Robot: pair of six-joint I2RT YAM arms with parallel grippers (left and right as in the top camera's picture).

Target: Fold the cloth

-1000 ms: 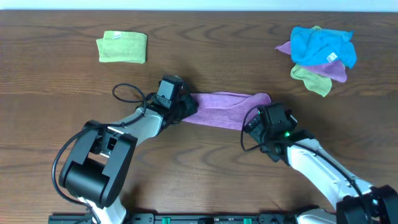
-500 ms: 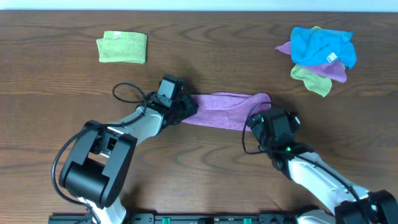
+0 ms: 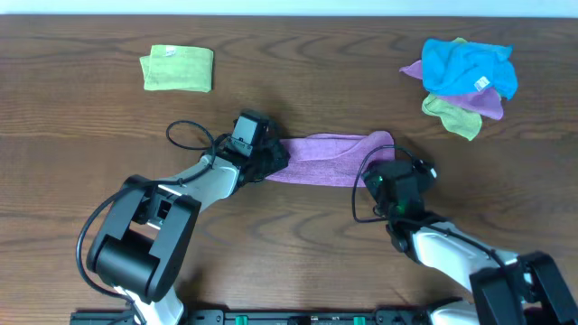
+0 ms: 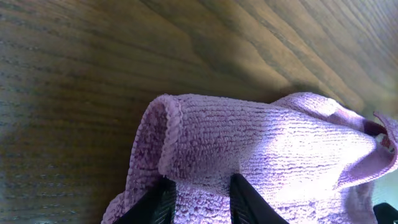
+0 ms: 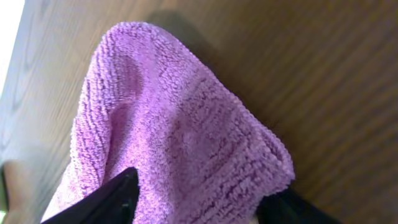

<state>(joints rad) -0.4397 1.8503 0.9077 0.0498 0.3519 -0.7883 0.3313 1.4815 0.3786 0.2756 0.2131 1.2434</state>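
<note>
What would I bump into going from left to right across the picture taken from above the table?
First a folded light-green cloth → left gripper → lilac-purple fuzzy towel → right gripper → heap of bright blue, purple and green cloths.

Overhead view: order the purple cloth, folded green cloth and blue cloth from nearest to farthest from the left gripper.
1. The purple cloth, its end under the left gripper.
2. The folded green cloth, far left corner.
3. The blue cloth, atop the far-right pile.
</note>
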